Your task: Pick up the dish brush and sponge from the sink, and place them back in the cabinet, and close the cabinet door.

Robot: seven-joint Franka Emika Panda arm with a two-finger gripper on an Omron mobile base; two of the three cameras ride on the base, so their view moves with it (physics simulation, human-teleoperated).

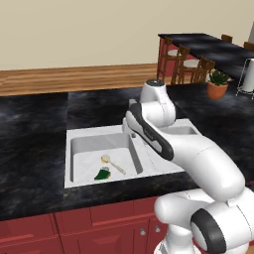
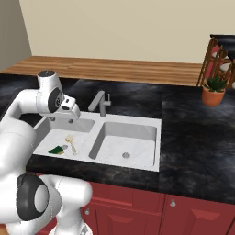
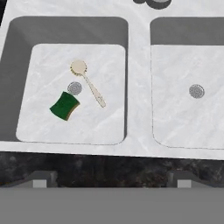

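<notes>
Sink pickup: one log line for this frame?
stage: pre-grasp | gripper: open, above sink | dish brush, sponge: left basin, apart

One sink (image 3: 139, 87) here, with two basins and two drains. In it, one brush (image 3: 87, 80) and one sponge (image 3: 64, 105). One faucet (image 2: 101, 103) behind the basins. One potted plant (image 2: 214, 90) on the counter. Over at the bar, at least three wooden chairs (image 1: 184, 64).

No readable text, label, brand, number or sign appears anywhere.
</notes>
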